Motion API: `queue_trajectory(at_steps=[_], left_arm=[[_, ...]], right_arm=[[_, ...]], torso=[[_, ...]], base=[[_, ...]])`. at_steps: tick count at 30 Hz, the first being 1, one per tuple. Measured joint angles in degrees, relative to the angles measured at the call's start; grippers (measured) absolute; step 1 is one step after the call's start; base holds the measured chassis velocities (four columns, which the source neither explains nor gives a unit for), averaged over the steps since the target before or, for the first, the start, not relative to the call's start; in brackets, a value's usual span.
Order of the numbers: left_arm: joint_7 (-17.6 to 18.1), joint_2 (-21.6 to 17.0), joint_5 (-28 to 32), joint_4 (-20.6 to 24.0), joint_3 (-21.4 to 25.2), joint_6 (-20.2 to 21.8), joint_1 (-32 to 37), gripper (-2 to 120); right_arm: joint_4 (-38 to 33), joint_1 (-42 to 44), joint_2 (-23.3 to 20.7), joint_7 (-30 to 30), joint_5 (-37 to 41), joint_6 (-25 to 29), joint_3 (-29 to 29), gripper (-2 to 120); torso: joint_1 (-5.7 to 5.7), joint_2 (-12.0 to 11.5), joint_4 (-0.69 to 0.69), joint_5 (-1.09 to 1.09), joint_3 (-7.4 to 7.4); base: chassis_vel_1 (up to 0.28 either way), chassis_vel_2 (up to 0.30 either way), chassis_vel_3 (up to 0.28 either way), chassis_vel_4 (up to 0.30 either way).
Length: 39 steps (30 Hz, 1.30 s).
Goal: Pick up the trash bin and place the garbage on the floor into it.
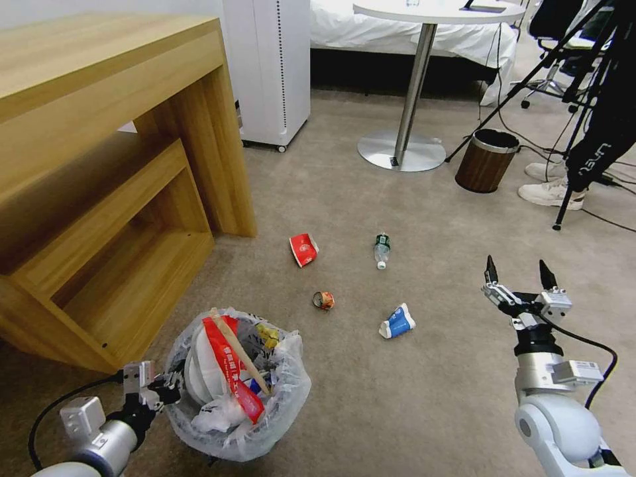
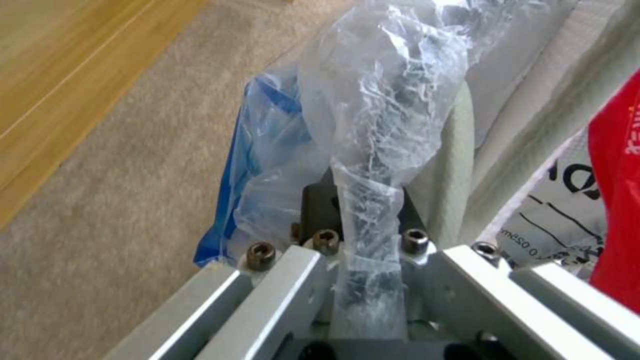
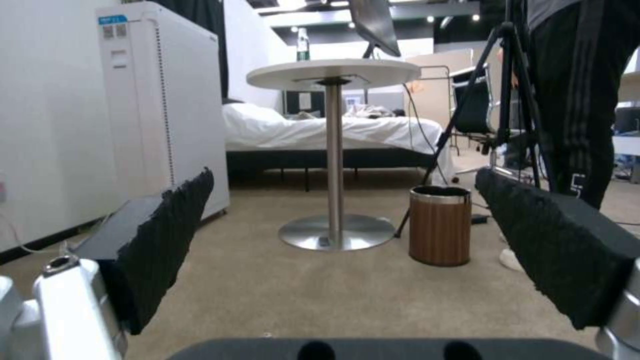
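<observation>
The trash bin (image 1: 265, 424), lined with a crinkly white bag, sits low at the near left, holding white slippers, a red wrapper and a wooden stick. My left gripper (image 1: 165, 386) is shut on the bin's rim; the left wrist view shows the bag-covered rim (image 2: 373, 200) pinched between its jaws. On the carpet lie a red-white paper cup (image 1: 303, 250), a clear bottle (image 1: 381, 251), a small crushed can (image 1: 323, 301) and a blue-white carton (image 1: 397, 322). My right gripper (image 1: 519, 271) hangs open to the right of the carton, with nothing between its black pads (image 3: 167, 235).
A wooden desk (image 1: 99, 165) stands at the left. Farther off are a white cabinet (image 1: 268, 66), a round pedestal table (image 1: 404, 149), a brown wood-grain bin (image 1: 487, 160) and a tripod (image 1: 583, 112) with a person's legs beside it. Open carpet lies around the litter.
</observation>
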State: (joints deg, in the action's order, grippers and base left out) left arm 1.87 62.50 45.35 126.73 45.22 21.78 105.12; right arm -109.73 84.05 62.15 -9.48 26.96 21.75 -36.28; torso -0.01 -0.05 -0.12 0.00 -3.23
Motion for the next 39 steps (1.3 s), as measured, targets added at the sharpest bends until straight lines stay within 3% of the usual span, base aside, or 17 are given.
queue_trajectory(at_steps=[39], left_arm=[[0.41, 0.78, -0.08, -1.03, 0.18, -0.23, -0.37, 0]], right_arm=[[0.46, 0.28, -0.07, 0.71, -0.85, 1.84, 0.92, 100]], torso=[[0.0, 0.0, 0.01, -0.01, -0.01]], base=[[-0.12, 0.122, 0.119, -0.121]])
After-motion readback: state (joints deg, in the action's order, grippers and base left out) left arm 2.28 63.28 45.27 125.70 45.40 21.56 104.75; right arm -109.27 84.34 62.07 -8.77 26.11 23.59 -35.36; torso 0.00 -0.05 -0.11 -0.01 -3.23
